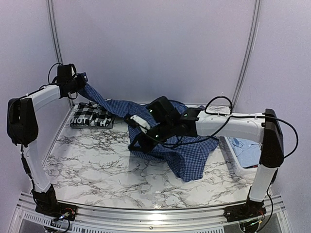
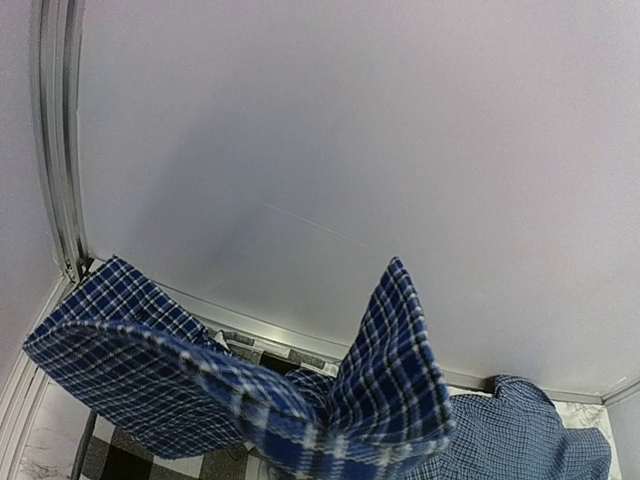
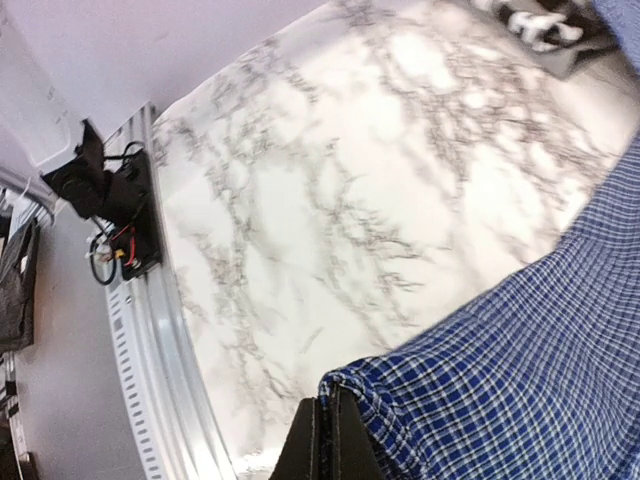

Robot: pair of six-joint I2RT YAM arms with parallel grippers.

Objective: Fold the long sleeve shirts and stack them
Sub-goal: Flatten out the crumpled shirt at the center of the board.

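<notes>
Left gripper (image 1: 80,81) and right gripper (image 3: 325,425) clamp dark blue shirt (image 1: 190,156), "NOT" on plaid shirt (image 1: 93,115)

We see our right pincer (image 3: 325,440) low in the view with its two dark fingers (image 3: 302,455) pressed flat together, their tips meeting the hemmed edge of the dark blue checked shirt (image 3: 520,380); whether any cloth is nipped between them we cannot tell. The shirt spreads over the white, grey-veined marble bench (image 3: 330,170), and toward the bench's far left we catch a corner of the black-and-white plaid shirt (image 3: 540,25). Along the near edge runs a ribbed metal rail (image 3: 165,340), where a black arm base (image 3: 105,190) sits with red and black cables (image 3: 105,265) looped beside it.
</notes>
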